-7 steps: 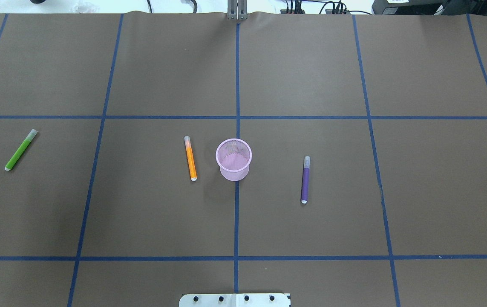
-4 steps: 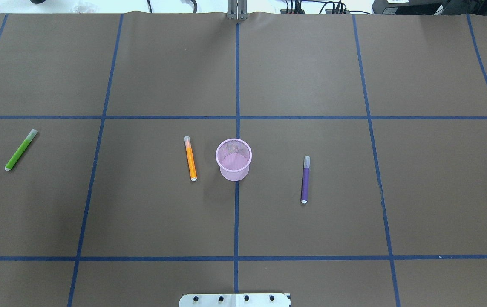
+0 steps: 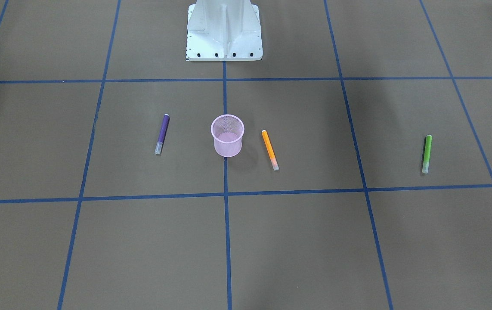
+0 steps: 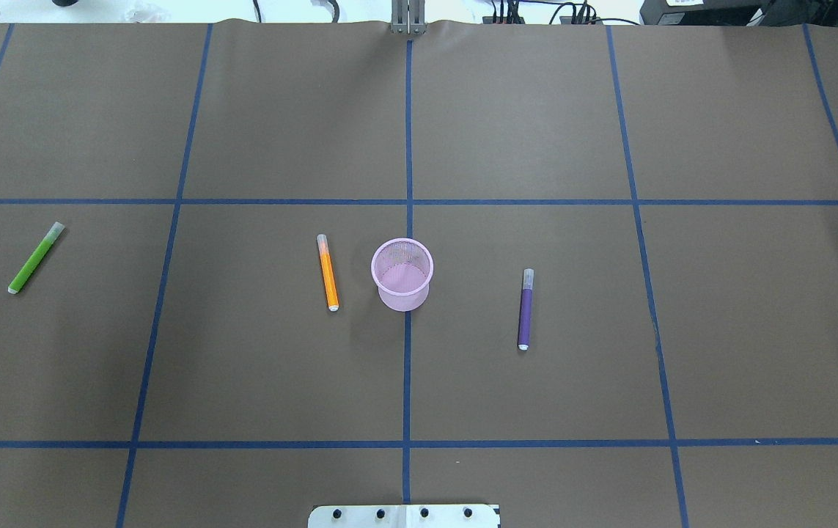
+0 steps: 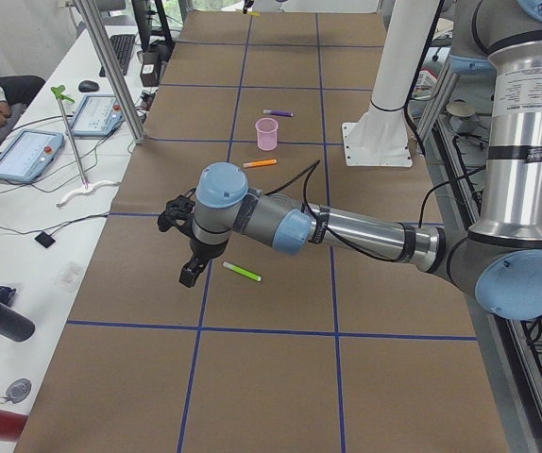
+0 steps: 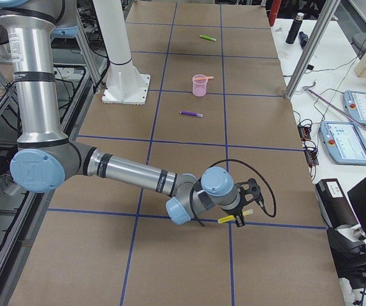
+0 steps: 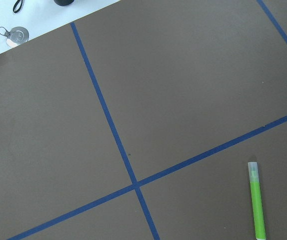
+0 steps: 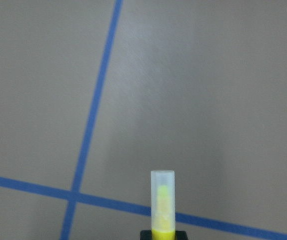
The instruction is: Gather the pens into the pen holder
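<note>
Both arms work at the outer ends of the table (image 4: 243, 367). The left gripper (image 5: 190, 272) hangs over the table's left end. Its fingers show in the side view only, so it cannot be told whether the jaws stand apart or together. The green pen (image 4: 36, 258) lies flat near these jaws, below them and off to one side, not between them. At mid-table, well apart from both sets of jaws, come the orange pen (image 4: 328, 273), the pen holder (image 4: 404, 299) and the purple pen (image 4: 526, 312). The holder is upright with no pen in it, the orange pen lies just beside it and the purple pen farther off. The right gripper (image 6: 239, 215) is clamped on the yellow pen (image 8: 162, 205), held clear of the table with its clear cap pointing out ahead of the jaws. The holder lies far from these jaws, toward the table's middle. The step in hand appears to be carrying the yellow pen to the holder. To do it well, travel high enough to pass over the purple pen and turn the held pen upright. Centre its lower end inside the rim and lower it before letting go, since the mesh cup looks light and could tip. For the green pen, the left jaws should centre over the barrel, fingers across its length, and descend straight.
</note>
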You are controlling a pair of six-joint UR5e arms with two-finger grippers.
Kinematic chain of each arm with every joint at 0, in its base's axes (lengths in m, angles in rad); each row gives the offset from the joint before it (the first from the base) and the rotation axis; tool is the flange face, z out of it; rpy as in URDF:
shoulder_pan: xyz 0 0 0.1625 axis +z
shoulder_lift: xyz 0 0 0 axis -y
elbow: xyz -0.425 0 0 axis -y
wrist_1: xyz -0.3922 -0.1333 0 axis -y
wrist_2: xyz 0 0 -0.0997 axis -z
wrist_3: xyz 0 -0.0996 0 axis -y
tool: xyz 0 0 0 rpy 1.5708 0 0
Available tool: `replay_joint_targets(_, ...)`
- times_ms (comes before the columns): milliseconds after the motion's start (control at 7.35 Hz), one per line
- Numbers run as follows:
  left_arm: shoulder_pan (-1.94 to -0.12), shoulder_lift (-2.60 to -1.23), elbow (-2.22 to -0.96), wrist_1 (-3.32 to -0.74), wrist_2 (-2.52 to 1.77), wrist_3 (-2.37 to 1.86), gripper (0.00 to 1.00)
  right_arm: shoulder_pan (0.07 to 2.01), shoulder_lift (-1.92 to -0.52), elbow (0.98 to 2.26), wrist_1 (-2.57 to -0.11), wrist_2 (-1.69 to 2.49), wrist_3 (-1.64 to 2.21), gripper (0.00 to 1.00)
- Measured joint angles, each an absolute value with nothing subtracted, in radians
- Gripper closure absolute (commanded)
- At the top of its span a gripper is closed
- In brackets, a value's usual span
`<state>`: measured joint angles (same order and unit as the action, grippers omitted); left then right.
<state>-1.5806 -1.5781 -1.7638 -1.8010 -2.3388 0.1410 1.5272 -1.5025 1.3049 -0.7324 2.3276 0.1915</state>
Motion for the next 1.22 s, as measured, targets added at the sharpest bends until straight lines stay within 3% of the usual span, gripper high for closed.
replay_joint_targets(816,-1.52,-1.577,-1.753,-1.928,-2.338,0.139,0.0,1.204,-1.497,1.79,-0.729,2.22,0.614,1.0)
replay_joint_targets(1224,-1.459,-1.586,-1.751,-1.948,-2.338,0.136,0.0,0.943,-1.386,1.902,-0.729,1.902,0.833,1.0)
